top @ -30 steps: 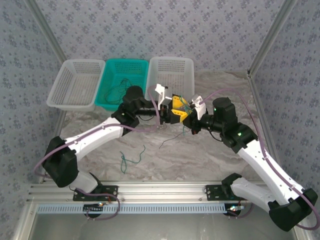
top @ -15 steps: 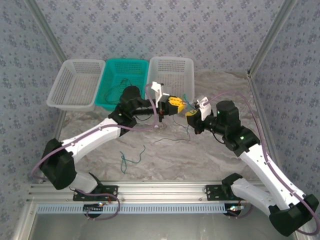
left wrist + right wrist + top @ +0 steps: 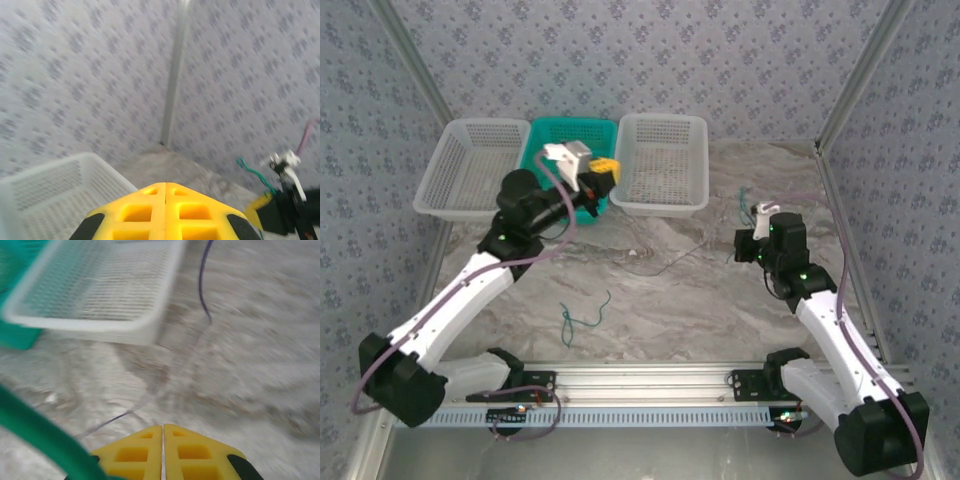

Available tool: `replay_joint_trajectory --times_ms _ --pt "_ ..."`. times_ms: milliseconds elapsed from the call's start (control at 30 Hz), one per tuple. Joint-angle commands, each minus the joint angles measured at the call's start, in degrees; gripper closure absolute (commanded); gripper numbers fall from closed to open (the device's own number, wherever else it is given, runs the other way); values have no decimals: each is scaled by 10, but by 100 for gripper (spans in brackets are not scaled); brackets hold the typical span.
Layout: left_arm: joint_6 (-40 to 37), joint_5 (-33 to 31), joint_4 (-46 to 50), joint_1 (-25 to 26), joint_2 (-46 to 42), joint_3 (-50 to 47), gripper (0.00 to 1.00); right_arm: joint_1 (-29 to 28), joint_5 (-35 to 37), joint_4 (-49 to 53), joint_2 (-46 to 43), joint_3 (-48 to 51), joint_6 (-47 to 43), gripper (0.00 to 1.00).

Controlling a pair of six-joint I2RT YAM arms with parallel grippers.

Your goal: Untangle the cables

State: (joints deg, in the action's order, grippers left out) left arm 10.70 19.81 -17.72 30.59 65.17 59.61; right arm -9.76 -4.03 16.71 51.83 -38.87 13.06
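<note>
left gripper point(image 3: 601, 172) is pressed together over the teal basket point(image 3: 570, 122), nothing seen pinched. green cable point(image 3: 744, 199) is pinched by right gripper point(image 3: 748, 243). dark cable point(image 3: 672, 260) is laid mid-frame, long axis lower-left to upper-right, nearer the right gripper.

The left arm point(image 3: 470, 290) and right arm point(image 3: 832, 335) are made of smooth white links joined by rounded black joint housings point(image 3: 400, 380). A thick purple-grey cable point(image 3: 535, 258) runs along each arm. Each wrist carries a small white camera bracket point(image 3: 565, 153). The left pincer point(image 3: 165, 192) and right pincer point(image 3: 163, 435) have yellow fingers with square recesses and black side patches.
</note>
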Motion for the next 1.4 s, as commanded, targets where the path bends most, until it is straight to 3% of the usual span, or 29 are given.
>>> replay_joint_trajectory --times_ms 0,100,233,267,333,433,533,667,900,1067,1267,1367 --pt "30 -43 11 -33 -34 15 100 58 43 25 8 10 93 100" --pt "28 12 31 -47 -26 33 100 76 -89 -50 1 42 87 100" --pt "-12 176 4 -12 25 37 100 42 -253 -123 -15 44 53 100" --pt "-38 182 12 6 35 36 100 30 -262 -114 -17 34 39 100" --pt "-91 179 7 44 61 26 84 11 -272 -70 -17 -1 14 100" --pt "-76 192 -72 60 103 -8 62 1 -277 -14 -6 -65 38 100" --pt "-53 192 -176 67 126 -59 48 -1 -288 17 8 -126 116 100" --pt "-55 183 -239 78 145 -88 42 -16 -389 -8 24 -176 119 100" --pt "-62 188 -240 81 174 -20 26 -79 -410 83 70 -246 9 100" --pt "-74 200 -238 75 208 34 26 -120 -414 120 102 -270 -26 100" --pt "-83 261 -222 76 242 89 26 -145 -411 137 125 -289 -35 100" --pt "-93 250 -210 76 250 97 28 -152 -411 127 124 -290 -27 100"
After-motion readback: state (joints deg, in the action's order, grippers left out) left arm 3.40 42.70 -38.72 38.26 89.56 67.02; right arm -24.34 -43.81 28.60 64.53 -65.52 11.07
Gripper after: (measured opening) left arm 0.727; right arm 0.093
